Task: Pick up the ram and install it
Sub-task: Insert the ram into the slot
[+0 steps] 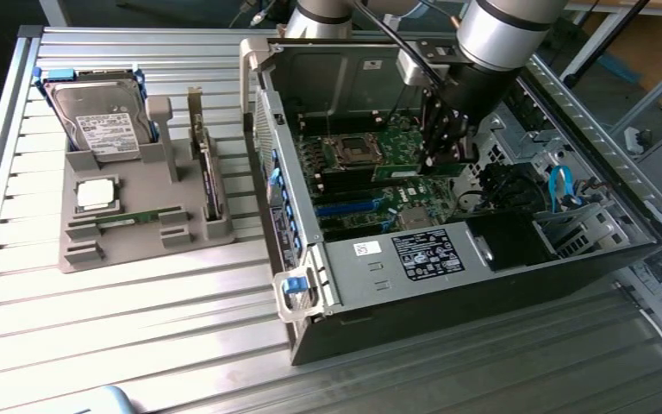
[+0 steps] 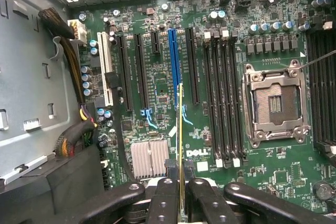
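My gripper hangs inside the open computer case, above the green motherboard. It is shut on the ram, a thin green stick held on edge. In the wrist view the ram shows edge-on as a narrow yellow-green line running out from between the black fingers. It hovers over the board between the blue slot and the row of long black memory slots, apart from them. The empty processor socket lies beyond those slots.
On the exterior view's left a grey holder stands on the slatted table. It carries a hard drive, a square silver processor, a wider card and another green stick. Cables and a heatsink crowd the case interior.
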### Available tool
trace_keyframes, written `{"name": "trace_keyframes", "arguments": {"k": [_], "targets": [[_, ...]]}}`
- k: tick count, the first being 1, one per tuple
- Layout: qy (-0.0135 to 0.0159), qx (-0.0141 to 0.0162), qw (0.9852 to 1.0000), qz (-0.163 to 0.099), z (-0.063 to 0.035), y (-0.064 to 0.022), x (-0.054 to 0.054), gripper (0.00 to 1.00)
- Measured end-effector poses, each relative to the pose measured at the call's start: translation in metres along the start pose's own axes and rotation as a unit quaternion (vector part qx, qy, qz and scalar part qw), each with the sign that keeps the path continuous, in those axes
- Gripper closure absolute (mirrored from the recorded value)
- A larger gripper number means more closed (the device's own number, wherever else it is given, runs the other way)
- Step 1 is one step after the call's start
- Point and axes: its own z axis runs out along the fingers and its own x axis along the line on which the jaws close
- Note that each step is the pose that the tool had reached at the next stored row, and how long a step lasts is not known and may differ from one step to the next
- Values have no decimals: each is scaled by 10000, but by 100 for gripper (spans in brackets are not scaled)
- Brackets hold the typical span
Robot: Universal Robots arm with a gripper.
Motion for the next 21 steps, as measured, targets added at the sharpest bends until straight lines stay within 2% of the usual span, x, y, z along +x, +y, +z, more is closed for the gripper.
{"name": "trace_keyframes", "arguments": {"k": [21], "targets": [[-1,0,10000,0,92,0,-1,86]]}}
